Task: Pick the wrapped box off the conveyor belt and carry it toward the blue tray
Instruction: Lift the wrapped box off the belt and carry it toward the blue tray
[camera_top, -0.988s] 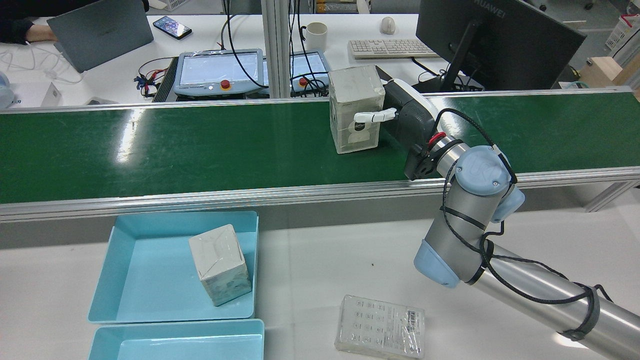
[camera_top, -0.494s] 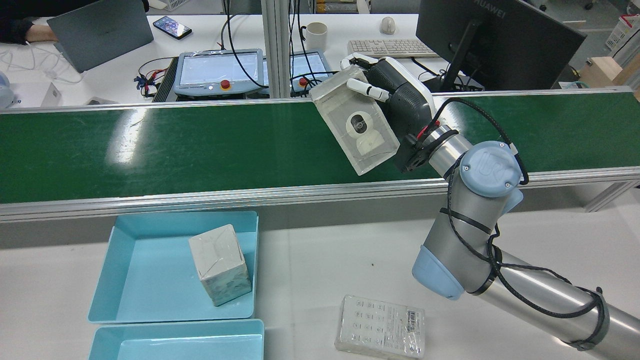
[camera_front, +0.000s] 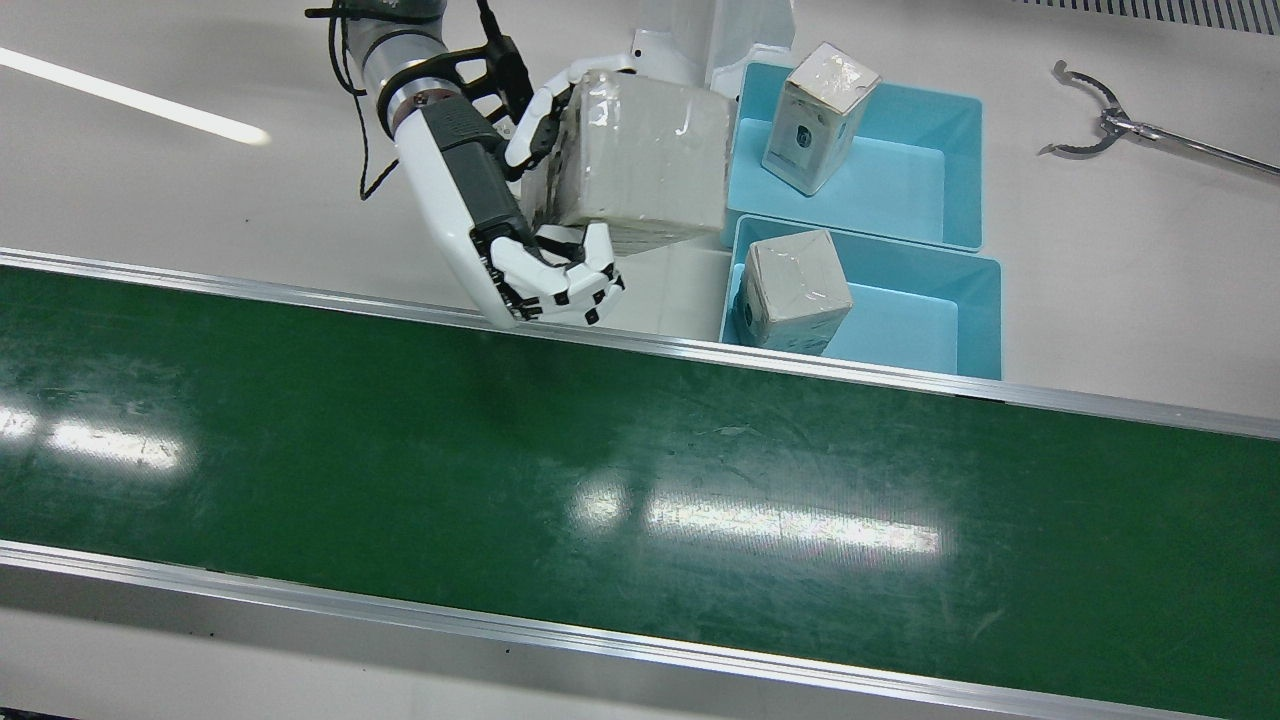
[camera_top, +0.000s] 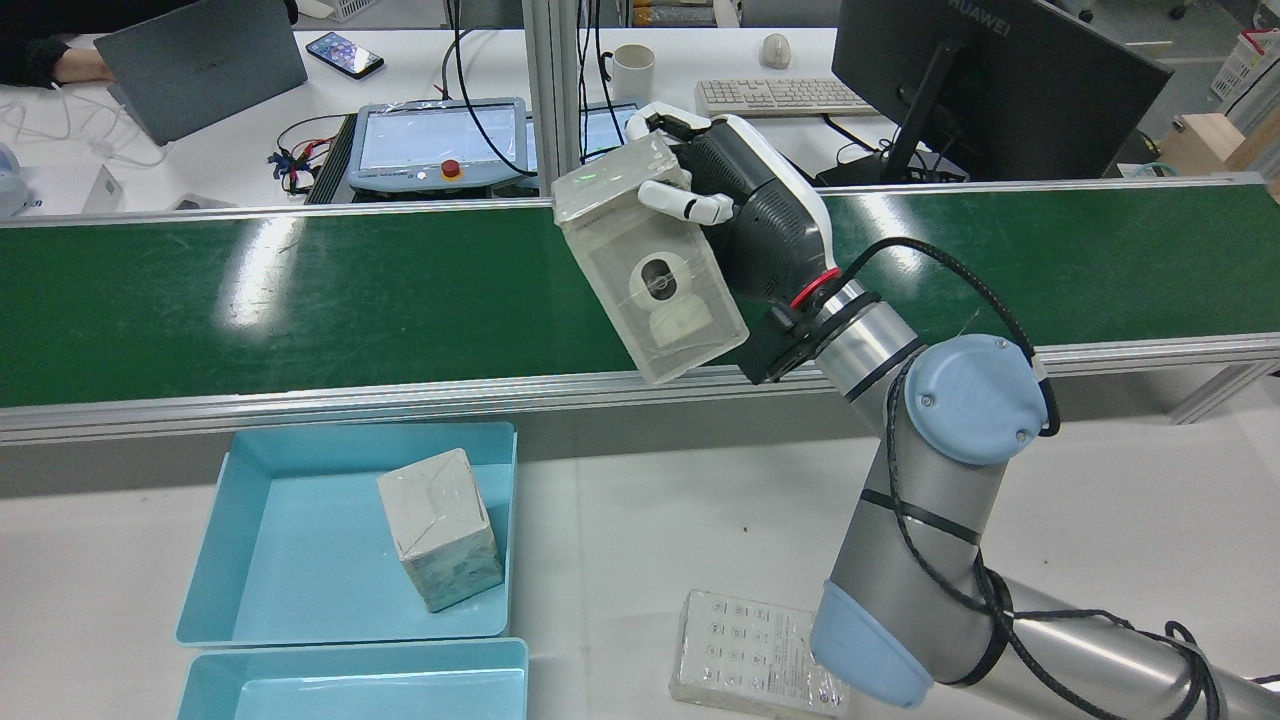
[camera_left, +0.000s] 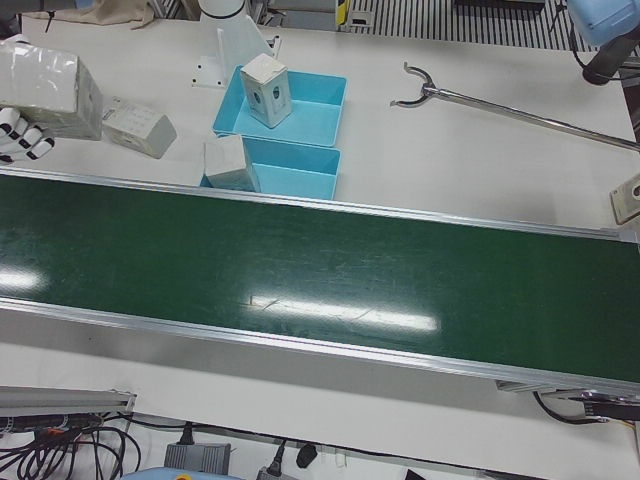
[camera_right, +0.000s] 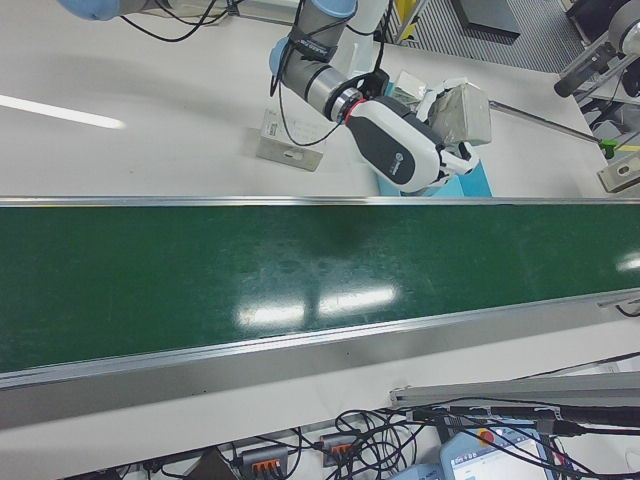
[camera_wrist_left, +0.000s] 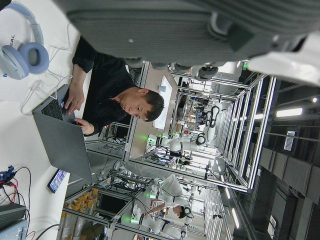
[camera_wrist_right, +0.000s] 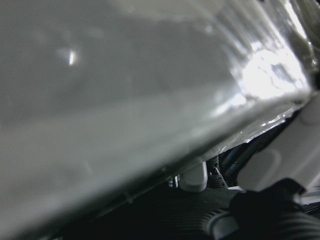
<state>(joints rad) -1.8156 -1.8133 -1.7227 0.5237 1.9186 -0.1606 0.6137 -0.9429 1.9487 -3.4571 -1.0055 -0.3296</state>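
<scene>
My right hand (camera_top: 750, 215) is shut on the wrapped box (camera_top: 650, 275), a grey carton in clear film. The box hangs tilted in the air over the robot-side edge of the green belt (camera_top: 300, 300). In the front view the box (camera_front: 640, 160) sits off the belt, just beside the blue trays, with the right hand (camera_front: 500, 230) wrapped around its side and underside. The nearer blue tray (camera_top: 290, 570) lies low and to the left of the box. The box's film (camera_wrist_right: 125, 100) fills the right hand view. My left hand (camera_wrist_left: 175, 30) shows only as a dark underside, its fingers unclear.
Each blue tray (camera_front: 900, 190) (camera_front: 900, 330) holds one wrapped box (camera_top: 440, 530). A flat film-wrapped pack (camera_top: 745, 650) lies on the table under my right arm. A metal grabber tool (camera_front: 1110, 120) rests on the table beyond the trays. A person works at a laptop (camera_top: 200, 60) behind the belt.
The right hand lifted the box off the belt, tipped it over, and drew it back and leftward to the belt's robot-side edge.
</scene>
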